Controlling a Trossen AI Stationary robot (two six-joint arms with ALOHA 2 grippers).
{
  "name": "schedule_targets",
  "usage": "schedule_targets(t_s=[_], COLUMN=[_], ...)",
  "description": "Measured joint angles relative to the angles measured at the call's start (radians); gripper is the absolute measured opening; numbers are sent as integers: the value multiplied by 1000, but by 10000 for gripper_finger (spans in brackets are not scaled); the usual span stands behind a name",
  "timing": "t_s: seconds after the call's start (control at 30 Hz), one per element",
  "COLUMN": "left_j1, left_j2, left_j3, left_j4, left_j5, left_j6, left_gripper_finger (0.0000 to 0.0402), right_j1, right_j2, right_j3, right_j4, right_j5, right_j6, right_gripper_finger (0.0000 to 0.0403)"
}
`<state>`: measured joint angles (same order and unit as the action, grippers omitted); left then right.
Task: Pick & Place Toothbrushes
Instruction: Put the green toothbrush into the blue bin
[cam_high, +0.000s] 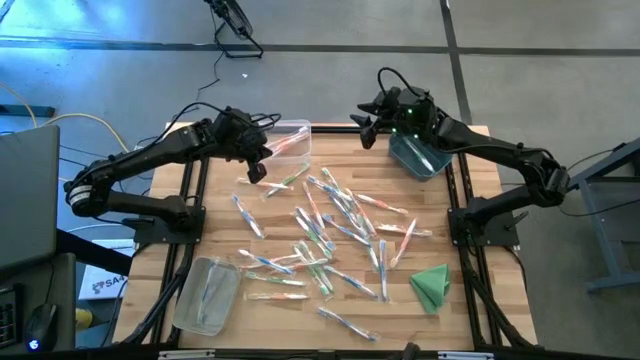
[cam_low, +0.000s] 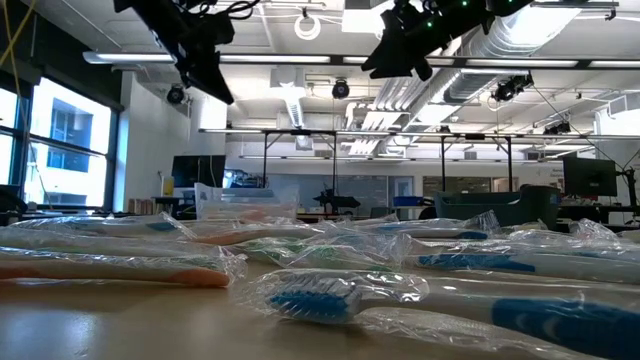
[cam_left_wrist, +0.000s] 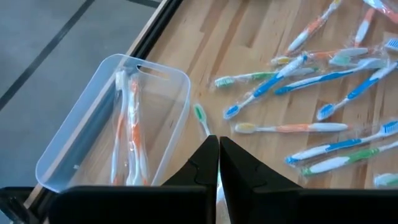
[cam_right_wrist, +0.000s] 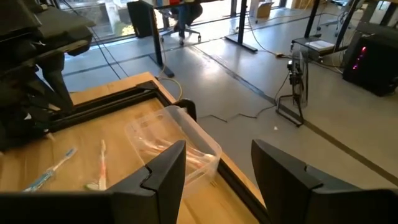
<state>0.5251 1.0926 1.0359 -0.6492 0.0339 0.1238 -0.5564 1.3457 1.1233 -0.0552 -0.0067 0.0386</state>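
Note:
Several wrapped toothbrushes (cam_high: 325, 235) lie scattered flat on the wooden table (cam_high: 470, 250), with blue, green or orange accents. More lie in a clear bin (cam_high: 288, 138) at the far left; the left wrist view shows two orange ones (cam_left_wrist: 127, 134) in it. My left gripper (cam_high: 256, 168) hangs shut high over the table beside that bin (cam_left_wrist: 112, 124). A green-headed toothbrush (cam_left_wrist: 200, 117) lies on the table below its tips. My right gripper (cam_high: 366, 130) stands open and empty in the air at the far edge, next to a blue-tinted bin (cam_high: 420, 155).
A second clear bin (cam_high: 205, 295) sits at the near left. A folded green cloth (cam_high: 430, 285) lies at the near right. Black frame rails (cam_high: 195, 200) run along both sides of the table. Cables lie on the floor beyond the far edge.

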Motion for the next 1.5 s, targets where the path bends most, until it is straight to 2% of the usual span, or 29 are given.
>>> schedule_targets(t_s=[0.1, 0.23, 0.43, 0.57, 0.8, 1.0, 1.2, 1.4, 1.5], left_j1=[21, 58, 66, 66, 66, 66, 64, 64, 64], left_j2=[-29, -115, -275, -366, -498, -610, -659, -657, -656], left_j3=[-7, -86, -193, -209, -210, -210, -210, -209, -209], left_j4=[-5, 15, 87, 94, 104, 101, 101, 100, 100], left_j5=[1, 2, -1, -63, -200, -232, -233, -234, -234], left_j6=[3, -26, -59, -76, -68, -68, -73, -59, -56], left_gripper_finger=[2, 1, 1, 0, 0, 0, 0, 0, 0], right_j1=[6, 45, 104, 124, 179, 225, 222, 233, 245], right_j2=[0, 1, 2, 6, 97, 217, 305, 387, 426], right_j3=[0, 0, 0, 0, 29, 112, 155, 155, 155], right_j4=[10, 34, 45, 46, 80, -12, -172, -192, -187], right_j5=[1, 13, 121, 137, 144, 260, 284, 212, 212], right_j6=[36, 44, 36, 44, 98, 139, 335, 489, 518], right_gripper_finger=[175, 175, 175, 175, 175, 175, 175, 175, 175])
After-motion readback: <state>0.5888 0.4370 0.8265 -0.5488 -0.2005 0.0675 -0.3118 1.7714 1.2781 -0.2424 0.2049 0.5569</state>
